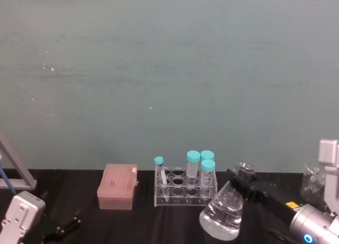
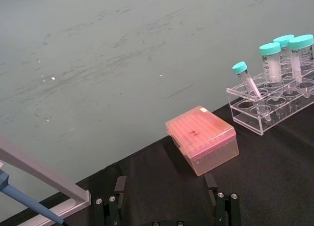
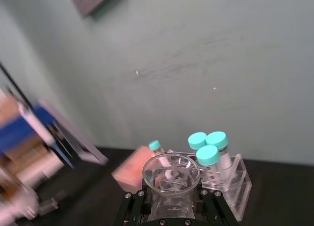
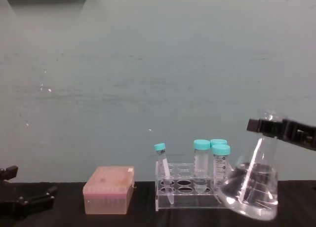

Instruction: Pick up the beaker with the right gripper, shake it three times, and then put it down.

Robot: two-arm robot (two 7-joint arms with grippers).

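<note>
Your left gripper (image 1: 69, 223) sits well left of the tube rack (image 1: 185, 191), fingers spread wide, nothing between them. Just right of the rack, the beaker (image 1: 222, 216) hangs tilted, its neck clamped in your right gripper (image 1: 244, 181).

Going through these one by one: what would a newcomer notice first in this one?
The eye goes first to the beaker at the right. It is tilted, has clear liquid in its wide base, and is held at the neck by the right gripper. Next comes the rack of teal-capped tubes in the middle, with a pink box to its left. The left gripper sits open at the near left.
</note>
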